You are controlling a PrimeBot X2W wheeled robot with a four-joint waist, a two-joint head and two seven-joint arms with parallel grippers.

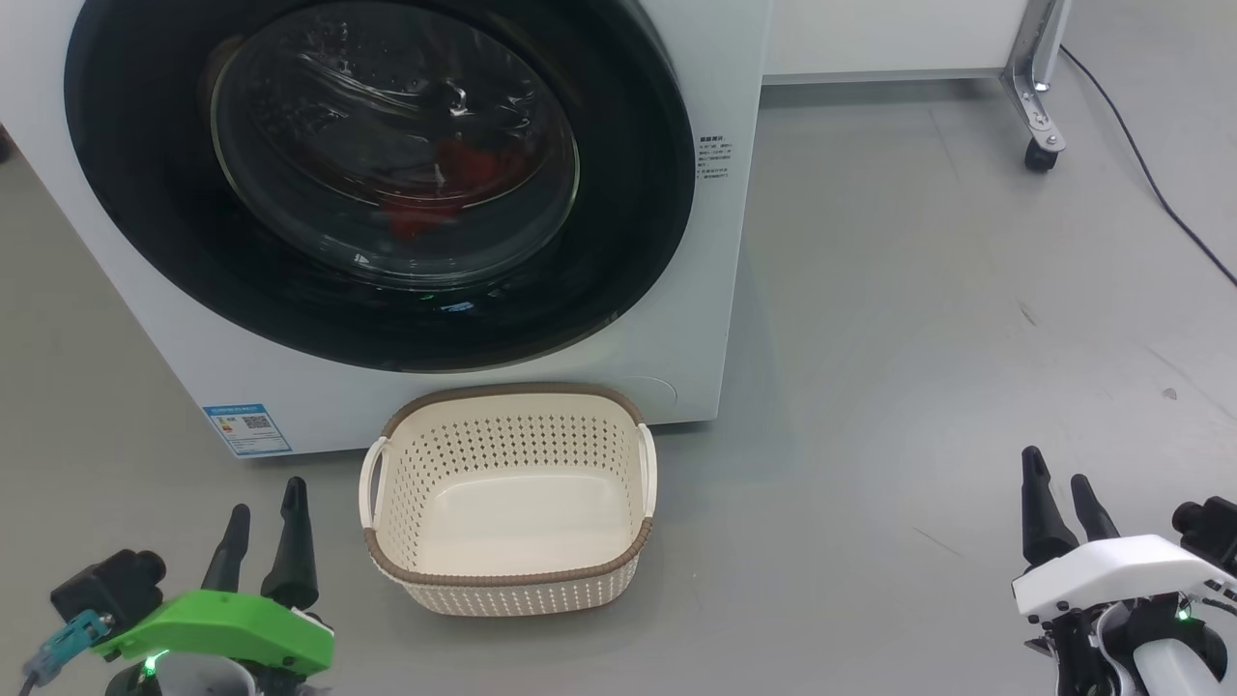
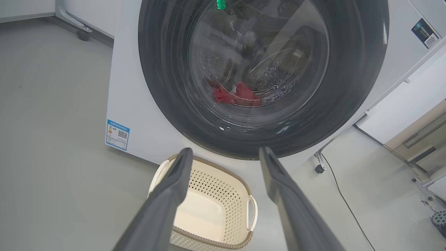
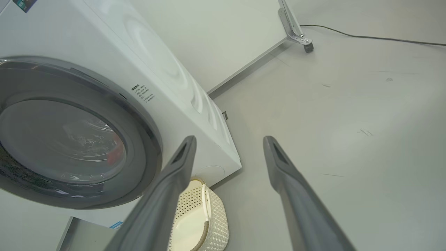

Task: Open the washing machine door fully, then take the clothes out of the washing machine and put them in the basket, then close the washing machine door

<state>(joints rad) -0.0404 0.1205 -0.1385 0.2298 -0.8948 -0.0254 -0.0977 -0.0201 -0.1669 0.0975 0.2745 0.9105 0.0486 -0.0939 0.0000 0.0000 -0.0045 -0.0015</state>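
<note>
Washing machine door shut, blue sticker (print unreadable) below; left hand, right hand spread empty.

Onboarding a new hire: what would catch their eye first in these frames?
The big glossy black washing machine door, shut, dominates the head view's upper left, red clothes showing behind its glass. Just below it on the floor sits the empty cream basket, with the open left gripper and right gripper low at either side.

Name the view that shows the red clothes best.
Left wrist view: the clothes lie plainly red behind the washing machine door glass. The head view shows them dimmer under reflections; the right wrist view, a small red patch.
</note>
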